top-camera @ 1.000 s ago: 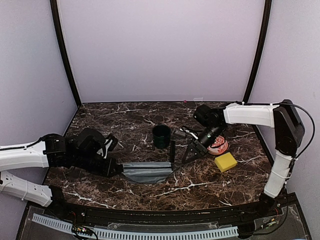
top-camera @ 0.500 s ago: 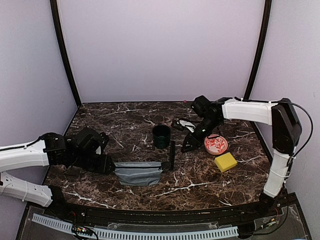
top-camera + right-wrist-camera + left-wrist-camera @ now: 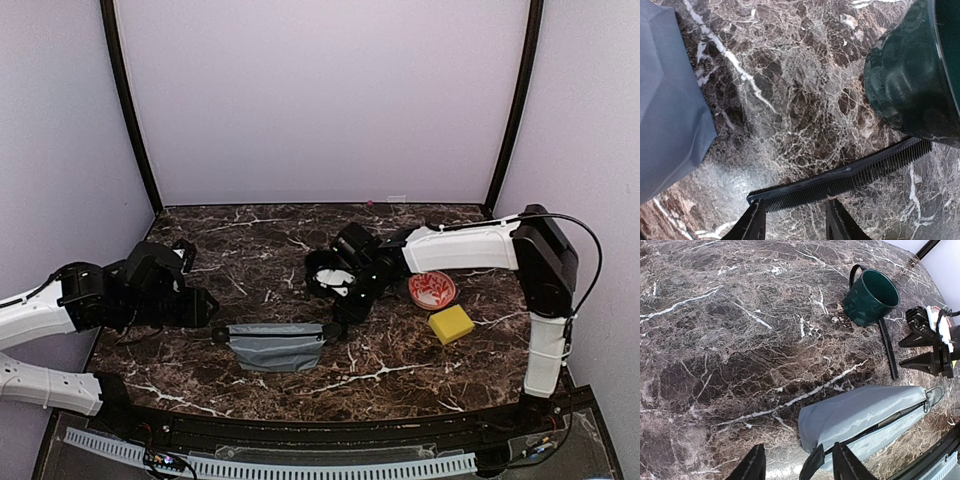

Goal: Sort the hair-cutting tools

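A long black comb (image 3: 840, 180) lies flat on the marble beside the dark green cup (image 3: 912, 85). My right gripper (image 3: 796, 220) is open just above the comb, both fingers on its toothed side, gripping nothing. In the left wrist view the comb (image 3: 887, 347) runs from the cup (image 3: 871, 297) toward a grey zip pouch (image 3: 865, 415), with the right gripper (image 3: 901, 354) just right of it. My left gripper (image 3: 800, 467) is open at the pouch's left end, and the pouch's black tab lies loose below its fingers. From above, the right arm hides the comb.
The grey pouch (image 3: 275, 345) lies flat at front centre, between my left gripper (image 3: 210, 308) and right gripper (image 3: 346, 305). The green cup (image 3: 322, 270) stands behind it. A red-and-white plate (image 3: 432, 289) and a yellow sponge (image 3: 451, 323) sit at the right.
My left gripper opened, let go of the pouch and drew back to the left. My right gripper swung left from beside the plate to the comb and opened.
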### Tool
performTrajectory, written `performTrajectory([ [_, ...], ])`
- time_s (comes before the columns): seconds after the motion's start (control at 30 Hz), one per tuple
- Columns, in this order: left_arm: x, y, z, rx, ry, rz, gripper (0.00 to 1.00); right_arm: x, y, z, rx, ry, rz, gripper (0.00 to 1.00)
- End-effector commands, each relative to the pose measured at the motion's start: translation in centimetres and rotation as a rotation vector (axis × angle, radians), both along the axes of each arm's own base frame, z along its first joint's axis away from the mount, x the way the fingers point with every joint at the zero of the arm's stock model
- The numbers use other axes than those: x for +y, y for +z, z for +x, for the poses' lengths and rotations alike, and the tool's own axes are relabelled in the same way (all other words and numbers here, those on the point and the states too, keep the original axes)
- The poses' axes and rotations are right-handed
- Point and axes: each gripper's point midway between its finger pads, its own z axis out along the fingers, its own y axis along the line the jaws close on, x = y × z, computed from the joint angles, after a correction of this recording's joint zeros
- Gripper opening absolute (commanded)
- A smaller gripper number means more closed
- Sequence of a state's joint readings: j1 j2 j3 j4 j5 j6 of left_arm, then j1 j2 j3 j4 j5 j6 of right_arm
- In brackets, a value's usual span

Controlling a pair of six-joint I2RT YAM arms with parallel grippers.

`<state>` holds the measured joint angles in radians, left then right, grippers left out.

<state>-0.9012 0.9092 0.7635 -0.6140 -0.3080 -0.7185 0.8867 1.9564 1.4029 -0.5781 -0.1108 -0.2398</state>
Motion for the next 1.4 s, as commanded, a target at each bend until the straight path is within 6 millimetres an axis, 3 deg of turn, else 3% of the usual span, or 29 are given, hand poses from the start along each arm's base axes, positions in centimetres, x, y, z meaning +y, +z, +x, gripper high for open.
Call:
performTrajectory([
  [0.0, 0.7, 0.6, 0.6, -0.049, 0.024, 0.015, 0.47, 1.2, -0.2, 0.8, -0.096, -0.051, -0.032, 0.42],
  [0.2, 0.4, 0.3, 0.7, -0.045, 0.016, 0.013, 0.47, 2.1, -0.3, 0.2, -0.156, -0.045, -0.067, 0.51],
  [0.33, 0.2, 0.3, 0.8, -0.051, 0.014, 0.004, 0.46, 1.6, -1.7, -0.1, -0.185, -0.038, -0.132, 0.52],
  [0.5, -0.2, 0.2, 0.9, -0.052, 0.006, 0.000, 0.46, -0.3, -2.9, 0.1, -0.216, -0.035, -0.221, 0.52],
  [0.73, -0.4, 0.1, 1.1, -0.063, -0.001, -0.001, 0.46, -3.7, -2.7, -0.2, -0.246, -0.046, -0.272, 0.54],
  [1.03, -0.7, -0.3, 1.2, -0.063, -0.018, 0.001, 0.46, -9.0, -3.2, 2.0, -0.128, -0.162, -0.287, 0.54],
  [1.37, -1.6, -0.2, 1.3, -0.073, -0.049, -0.016, 0.46, -10.4, -4.5, 2.1, 0.001, -0.210, -0.262, 0.54],
])
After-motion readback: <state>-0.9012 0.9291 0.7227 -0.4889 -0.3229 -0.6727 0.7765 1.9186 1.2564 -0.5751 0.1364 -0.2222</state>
